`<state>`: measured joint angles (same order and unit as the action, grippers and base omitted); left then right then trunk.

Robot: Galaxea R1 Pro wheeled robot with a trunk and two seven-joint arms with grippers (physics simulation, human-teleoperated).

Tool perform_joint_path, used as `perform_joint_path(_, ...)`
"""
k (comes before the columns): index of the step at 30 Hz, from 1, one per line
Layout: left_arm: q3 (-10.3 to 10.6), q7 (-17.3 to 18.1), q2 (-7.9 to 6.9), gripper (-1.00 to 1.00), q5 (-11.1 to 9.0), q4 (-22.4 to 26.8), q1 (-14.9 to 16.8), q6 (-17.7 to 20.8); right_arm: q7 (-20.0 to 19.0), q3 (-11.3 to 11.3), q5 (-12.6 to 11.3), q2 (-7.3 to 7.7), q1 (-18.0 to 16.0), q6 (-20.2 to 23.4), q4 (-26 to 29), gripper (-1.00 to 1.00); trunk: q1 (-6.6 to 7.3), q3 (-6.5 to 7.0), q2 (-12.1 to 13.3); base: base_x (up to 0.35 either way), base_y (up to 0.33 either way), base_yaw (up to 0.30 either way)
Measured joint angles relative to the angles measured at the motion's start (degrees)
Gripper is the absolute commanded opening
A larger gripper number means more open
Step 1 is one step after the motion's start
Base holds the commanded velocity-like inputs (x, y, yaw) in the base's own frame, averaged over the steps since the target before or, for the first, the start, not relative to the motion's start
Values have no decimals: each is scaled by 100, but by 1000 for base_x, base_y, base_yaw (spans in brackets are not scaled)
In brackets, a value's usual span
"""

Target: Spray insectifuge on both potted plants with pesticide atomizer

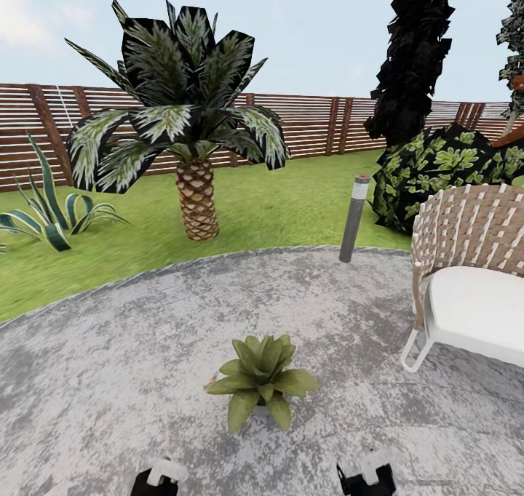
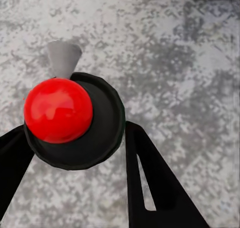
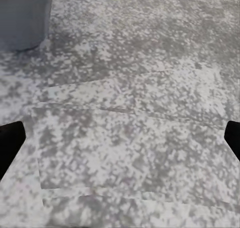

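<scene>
just ahead, potted plant (image 1: pixel 262 380) (pointed green rosette) on patio (image 1: pixel 109 365)

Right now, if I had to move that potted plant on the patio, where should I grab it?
Likely the grey pot, low and from the side: the potted plant spreads its leaves out over the rim, which blocks a grip from above.

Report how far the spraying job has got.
Done: the pickup looks complete. The left gripper appears closed around the pesticide atomizer, whose grey nozzle points forward.
In hand: the robot faces one potted plant just ahead. The right gripper is open and empty.
Left: no spray is visible, so both plants likely still need covering.
</scene>
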<state>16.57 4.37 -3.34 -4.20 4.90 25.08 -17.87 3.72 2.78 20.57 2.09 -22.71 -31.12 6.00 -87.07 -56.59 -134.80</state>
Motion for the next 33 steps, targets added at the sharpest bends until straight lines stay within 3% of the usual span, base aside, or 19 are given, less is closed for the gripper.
perform_joint_path(1, 72, 185, -15, -100, 213, 15, 31, 12, -156, -237, 239, 8, -1, -2, 14, 100, 0, 0, 0, 0, 0, 0)
perform_joint_path(3, 148, 609, -39, -100, 601, 19, 73, 33, -396, -467, 560, 27, -2, 0, 105, 100, 0, 0, 0, 0, 0, 0)
perform_joint_path(5, 176, 1080, -111, -100, 999, 23, 87, 52, -702, -550, 818, 43, -4, 14, 380, 100, 0, 0, 0, 0, 0, 0)
perform_joint_path(7, 158, 1629, -214, -100, 1476, 30, 193, 68, -1376, -580, 1171, 55, -4, 141, 836, 100, 0, 1, 0, 0, 0, 0)
perform_joint_path(8, 147, 2045, -256, -100, 1879, 30, 347, 76, -1932, -586, 1436, 57, -6, 457, 1220, 100, 0, 2, 0, 0, 0, 0)
perform_joint_path(14, 201, 2157, -297, -100, 1897, 193, 323, -44, -1947, -564, 1422, -55, -47, 436, 1204, 100, 0, 2, 0, 0, 0, 0)
perform_joint_path(19, 314, 2310, -317, -100, 2040, 355, 403, 35, -1994, -590, 1474, -111, -52, 441, 1232, 100, 0, 2, 0, 0, 0, 0)
perform_joint_path(31, 345, 2685, -257, -100, 2374, 747, 705, 313, -2357, -621, 1451, -170, -80, 576, 1565, 100, 0, 2, 1, 0, 0, 0)
perform_joint_path(32, 344, 2717, -256, -100, 2407, 778, 706, 345, -2388, -629, 1441, -182, -81, 610, 1597, -100, 0, 2, 1, 0, 0, 0)
perform_joint_path(33, 343, 2749, -256, -100, 2441, 810, 707, 377, -2418, -638, 1431, -198, -82, 644, 1630, -100, 0, 2, 1, 0, 0, 0)
